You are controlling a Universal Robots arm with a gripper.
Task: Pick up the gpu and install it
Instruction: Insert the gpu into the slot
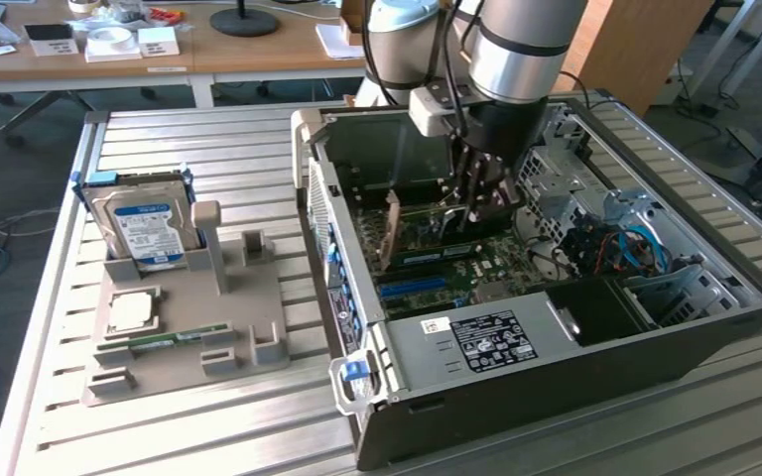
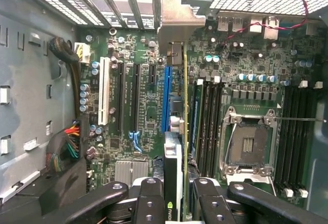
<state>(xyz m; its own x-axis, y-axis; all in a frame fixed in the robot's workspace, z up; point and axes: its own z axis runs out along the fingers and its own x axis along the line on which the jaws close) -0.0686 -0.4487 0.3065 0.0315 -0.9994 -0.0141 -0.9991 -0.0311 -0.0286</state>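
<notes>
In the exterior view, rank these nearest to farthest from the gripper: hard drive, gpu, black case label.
1. gpu, clamped in the gripper.
2. black label, inside the case.
3. hard drive, on the stand, exterior view's left.

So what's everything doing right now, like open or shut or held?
gpu: on edge inside the case, held.
end effector: shut on the gpu.
computer case: side open.
hard drive: standing in its holder.
memory stick: lying flat on the grey stand.
CPU socket: empty.

Case wall (image 1: 368,149), drive cage (image 1: 570,171) flank tool (image 1: 480,213) and gpu (image 2: 172,170) (room above).
</notes>
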